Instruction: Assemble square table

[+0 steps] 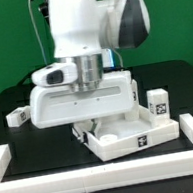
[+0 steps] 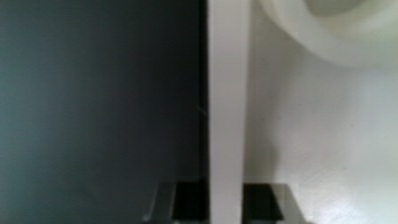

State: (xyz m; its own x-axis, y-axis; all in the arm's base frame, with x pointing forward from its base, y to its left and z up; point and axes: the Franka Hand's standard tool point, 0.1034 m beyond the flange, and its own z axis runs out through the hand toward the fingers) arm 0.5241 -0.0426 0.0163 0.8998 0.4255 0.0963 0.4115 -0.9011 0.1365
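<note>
The gripper is clamped on the thin rim of the square table slab at mid-table, probably to reposition it for legs, one leg block at its nine o'clock, another leg block at three.

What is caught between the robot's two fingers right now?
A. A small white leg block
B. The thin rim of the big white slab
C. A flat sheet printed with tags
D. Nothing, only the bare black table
B: in the wrist view the rim of the big white slab runs down into the gripper, with its dark fingers close against either side.
</note>
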